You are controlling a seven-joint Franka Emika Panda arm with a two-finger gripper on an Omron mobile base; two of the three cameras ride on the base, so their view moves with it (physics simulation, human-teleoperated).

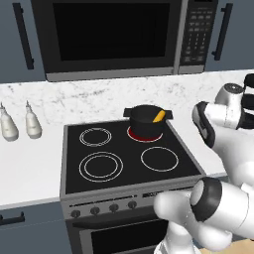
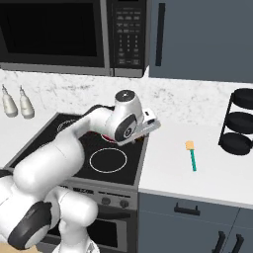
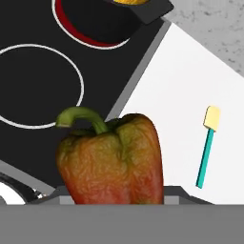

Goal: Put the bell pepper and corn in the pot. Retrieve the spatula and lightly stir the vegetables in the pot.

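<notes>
A red-orange bell pepper [image 3: 112, 159] with a green stem fills the lower hand view, gripped between the jaws, which it hides. My gripper [image 2: 143, 132] hangs over the stove's right edge, shut on the pepper. The black pot [image 1: 147, 119] stands on the back right burner, which glows red, with the yellow corn [image 1: 158, 116] inside it. In the hand view the pot [image 3: 102, 19] is at the top, with the corn [image 3: 126, 2] at its rim. The spatula [image 2: 191, 155], green-handled with a pale blade, lies on the white counter right of the stove; the hand view shows the spatula [image 3: 208, 145] at right.
The black stove top [image 1: 124, 154] has three other burners with nothing on them. Two pale bottles [image 1: 20, 124] stand on the counter to its left. A dark stacked rack [image 2: 242, 121] stands at the counter's far right. A microwave [image 1: 114, 34] hangs above the stove.
</notes>
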